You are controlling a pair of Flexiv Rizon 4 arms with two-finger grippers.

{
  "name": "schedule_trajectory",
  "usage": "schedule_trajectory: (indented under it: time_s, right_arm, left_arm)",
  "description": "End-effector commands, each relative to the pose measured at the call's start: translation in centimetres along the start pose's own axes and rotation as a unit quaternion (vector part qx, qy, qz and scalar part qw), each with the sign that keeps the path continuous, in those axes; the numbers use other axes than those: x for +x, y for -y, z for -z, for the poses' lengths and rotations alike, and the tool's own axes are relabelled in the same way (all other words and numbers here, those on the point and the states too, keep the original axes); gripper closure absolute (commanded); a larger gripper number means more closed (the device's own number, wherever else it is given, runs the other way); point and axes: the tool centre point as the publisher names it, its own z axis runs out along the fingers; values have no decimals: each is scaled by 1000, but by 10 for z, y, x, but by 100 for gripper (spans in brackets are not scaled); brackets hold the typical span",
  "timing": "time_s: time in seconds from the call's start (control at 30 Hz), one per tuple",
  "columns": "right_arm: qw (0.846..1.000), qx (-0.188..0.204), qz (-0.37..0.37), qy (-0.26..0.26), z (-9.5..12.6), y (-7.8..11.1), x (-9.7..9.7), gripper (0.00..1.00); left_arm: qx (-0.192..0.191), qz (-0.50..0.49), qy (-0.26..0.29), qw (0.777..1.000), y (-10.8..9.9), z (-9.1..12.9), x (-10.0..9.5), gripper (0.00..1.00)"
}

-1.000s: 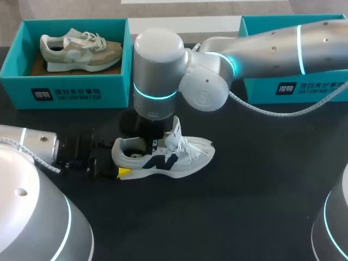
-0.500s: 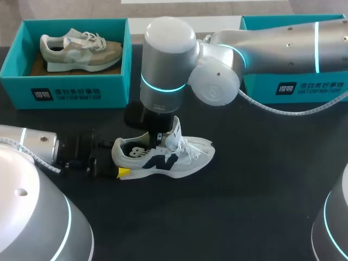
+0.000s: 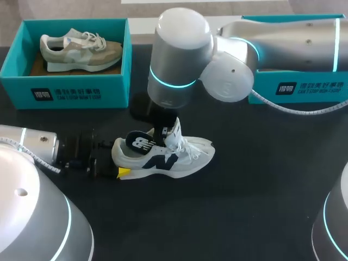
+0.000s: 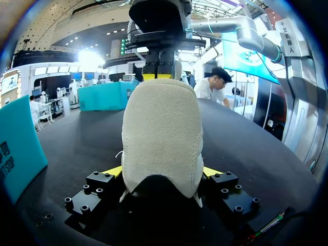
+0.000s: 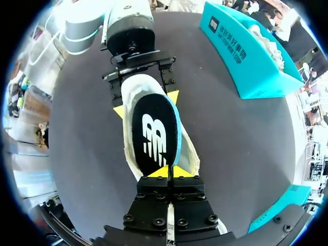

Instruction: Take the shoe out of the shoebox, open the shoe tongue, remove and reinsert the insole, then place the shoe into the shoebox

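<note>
Right wrist view alone shows right fingers pinching the insole; left fingers clamp the shoe.

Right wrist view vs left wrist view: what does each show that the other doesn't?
Only right wrist: the black insole, top face up, its near edge pinched in the right gripper, with the opening of the shoe under it. Only left wrist: the shoe's suede heel back, square on, which hides the insole. Both: the left gripper clamping the heel from both sides, the right gripper over the shoe, a teal shoebox and the black table.
</note>
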Motion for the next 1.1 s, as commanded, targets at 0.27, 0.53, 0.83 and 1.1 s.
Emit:
schedule_trajectory:
  time_s: [0.27,0.53,0.83,1.1]
  right_arm:
    - [999,-40,27,-18,8,-19,-2,100]
    - [993,-80,64,-62,24,-53,-2,100]
    - [984,-95,103,-112,17,-82,10,100]
    - [976,-95,97,-169,10,-92,14,100]
  left_arm:
    - [0,0,0,1000,-5,-5,2,100]
    - [0,0,0,1000,-5,-5,2,100]
    - [0,0,0,1000,-5,-5,2,100]
    - [0,0,0,1000,-5,-5,2,100]
